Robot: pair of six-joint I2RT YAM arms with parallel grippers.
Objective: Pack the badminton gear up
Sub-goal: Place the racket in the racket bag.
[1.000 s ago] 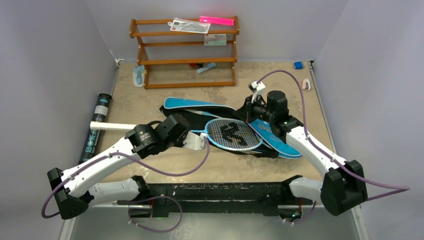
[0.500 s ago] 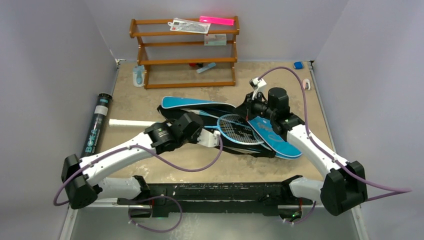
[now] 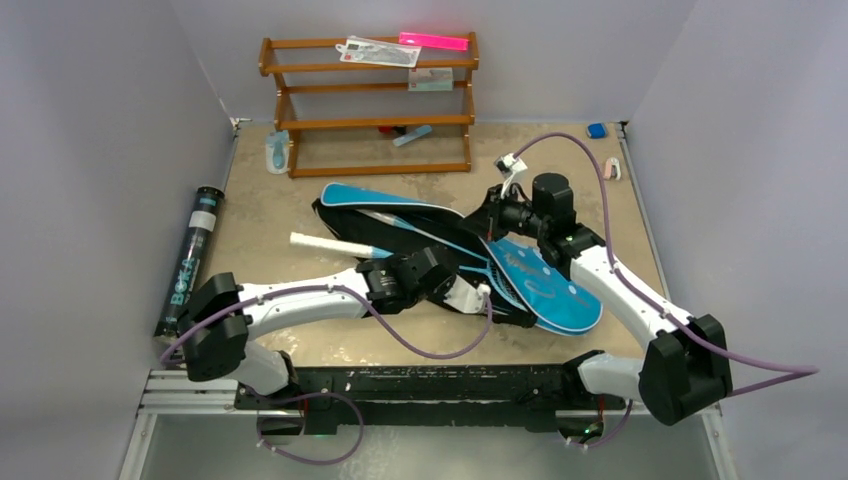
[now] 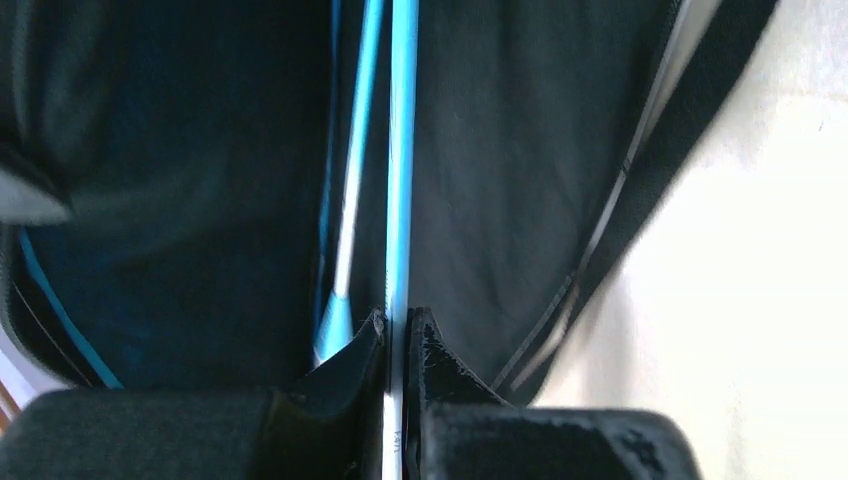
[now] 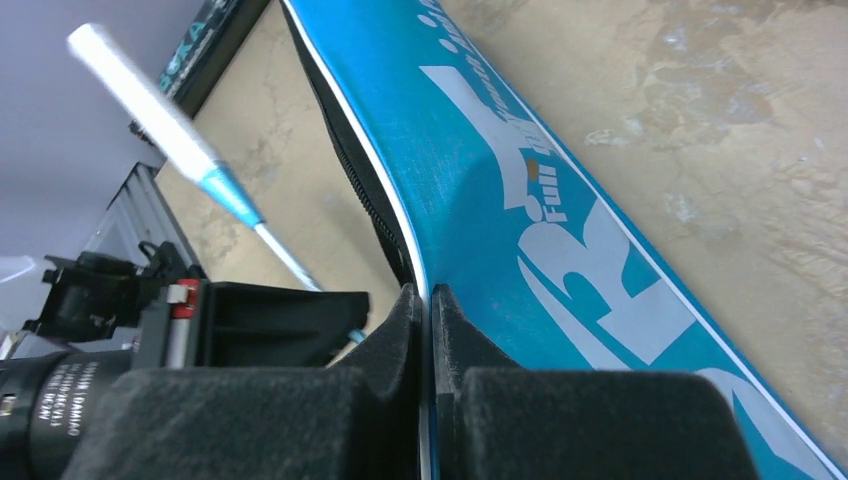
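The blue bag point(image 3: 548, 292) lies unzipped in the middle of the table point(image 3: 275, 210), running from far left to near right, with its lettered flap point(image 5: 560, 230) on the right side. I have one racket point(image 3: 322, 243) partly inside it: the head is hidden within the black lining and the white handle pokes out past the bag's left side. My left gripper point(image 4: 398, 325) is pinched tight on that racket's light-blue shaft point(image 4: 402, 150), low over the bag's near edge. Through the left wrist camera I see a second shaft point(image 4: 347, 190) running just beside it against the dark lining. My right gripper point(image 5: 421, 300) is clamped on the rim of the flap, fingers closed with the blue edge between them, and a gap shows between the flap and the black zip edge next to it. The long black tube point(image 3: 190, 262) lies along the table's left edge, well apart from the bag. A wooden rack point(image 3: 370, 100) stands at the back wall, and a small blue bit point(image 3: 597, 130) and a pink bit point(image 3: 613, 168) sit in the far right corner
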